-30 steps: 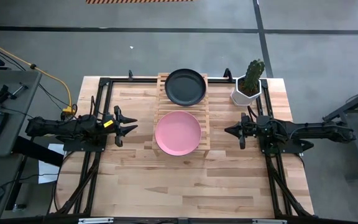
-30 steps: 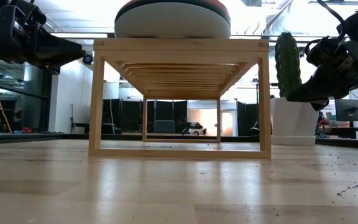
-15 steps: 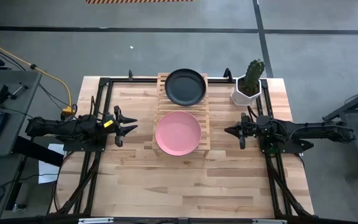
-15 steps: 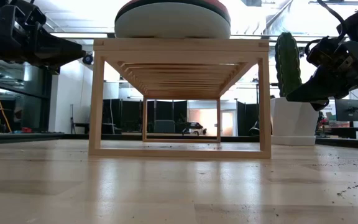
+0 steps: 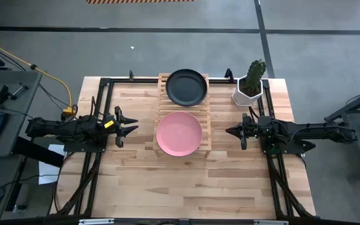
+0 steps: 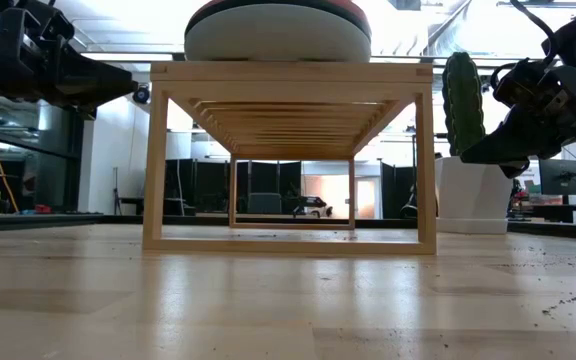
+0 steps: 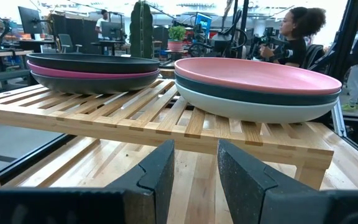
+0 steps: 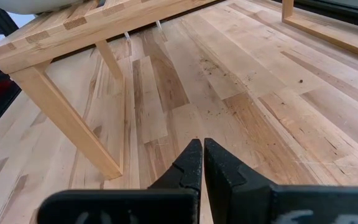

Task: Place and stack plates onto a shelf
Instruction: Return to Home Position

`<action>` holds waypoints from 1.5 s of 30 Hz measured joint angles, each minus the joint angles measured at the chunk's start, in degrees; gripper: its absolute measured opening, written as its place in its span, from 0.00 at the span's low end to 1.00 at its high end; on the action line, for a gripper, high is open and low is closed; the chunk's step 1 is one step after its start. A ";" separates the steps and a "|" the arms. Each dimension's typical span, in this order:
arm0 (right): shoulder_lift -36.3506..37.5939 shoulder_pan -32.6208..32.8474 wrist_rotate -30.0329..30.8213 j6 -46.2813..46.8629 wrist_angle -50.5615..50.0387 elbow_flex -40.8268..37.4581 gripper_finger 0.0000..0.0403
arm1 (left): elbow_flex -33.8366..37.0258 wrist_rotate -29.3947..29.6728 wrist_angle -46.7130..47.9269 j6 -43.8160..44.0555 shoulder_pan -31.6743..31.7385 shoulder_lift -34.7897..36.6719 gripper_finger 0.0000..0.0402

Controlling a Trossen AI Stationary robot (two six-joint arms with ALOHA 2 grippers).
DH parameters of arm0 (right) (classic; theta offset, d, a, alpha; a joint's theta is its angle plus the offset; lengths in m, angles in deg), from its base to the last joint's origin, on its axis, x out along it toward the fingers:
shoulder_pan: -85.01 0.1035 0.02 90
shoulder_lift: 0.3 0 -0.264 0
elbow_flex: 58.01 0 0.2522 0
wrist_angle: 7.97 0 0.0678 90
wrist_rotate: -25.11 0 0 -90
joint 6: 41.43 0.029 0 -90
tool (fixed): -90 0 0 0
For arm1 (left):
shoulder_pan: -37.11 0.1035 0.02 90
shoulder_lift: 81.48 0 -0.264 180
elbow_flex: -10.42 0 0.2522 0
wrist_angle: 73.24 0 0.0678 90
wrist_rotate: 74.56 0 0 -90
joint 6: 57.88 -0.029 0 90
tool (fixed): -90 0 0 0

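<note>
The light wooden shelf [image 5: 183,114] stands mid-table on short legs. On its slats rest two piles of plates. The far pile [image 7: 92,67] has a black plate on top, a magenta one under it and a dark one below. The near pile [image 7: 257,87] has a salmon pink plate [image 5: 179,132] on top, then dark teal-grey, then pale mint at the bottom. My left gripper [image 5: 130,127] hovers open to the left of the shelf, pointing at it. My right gripper [image 5: 231,131] hovers shut to the right of the shelf, above the bare tabletop [image 8: 241,93].
A white pot with a green cactus [image 5: 250,84] stands on the far right of the table, just beyond my right arm. Black frame rails [image 5: 99,100] run along the table's left and right sides. People show in the room behind, off the table.
</note>
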 joint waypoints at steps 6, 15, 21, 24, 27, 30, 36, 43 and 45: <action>-0.02 -0.01 0.00 -0.02 0.00 0.00 0.00 | 0.00 0.00 -0.02 0.00 0.00 0.00 0.28; 0.00 0.00 0.00 0.00 0.00 0.00 0.00 | 0.00 0.00 -0.02 0.00 0.02 0.00 0.28; -0.02 0.00 0.00 -0.01 0.00 0.00 0.00 | 0.00 0.00 -0.02 0.00 0.00 0.00 0.28; -0.02 0.00 0.00 -0.01 0.00 0.00 0.00 | 0.00 0.00 -0.01 0.00 0.01 0.00 0.28; 0.00 0.00 0.00 -0.02 0.00 0.02 0.00 | 0.00 0.02 -0.02 0.00 0.02 0.00 0.28; -0.02 0.00 -0.01 0.00 0.01 0.01 0.00 | 0.00 0.02 -0.02 0.00 0.00 0.02 0.28; 2.45 0.00 0.00 -0.02 0.70 -0.13 0.00 | 0.00 0.02 -0.02 0.00 0.00 0.02 0.28; 15.44 -0.02 0.00 -0.02 0.76 -0.15 0.00 | 0.00 0.02 0.03 0.00 0.07 2.54 0.28; 19.66 -0.02 0.00 -0.02 0.99 -0.16 0.00 | 0.00 0.04 -0.34 0.00 0.08 2.50 0.28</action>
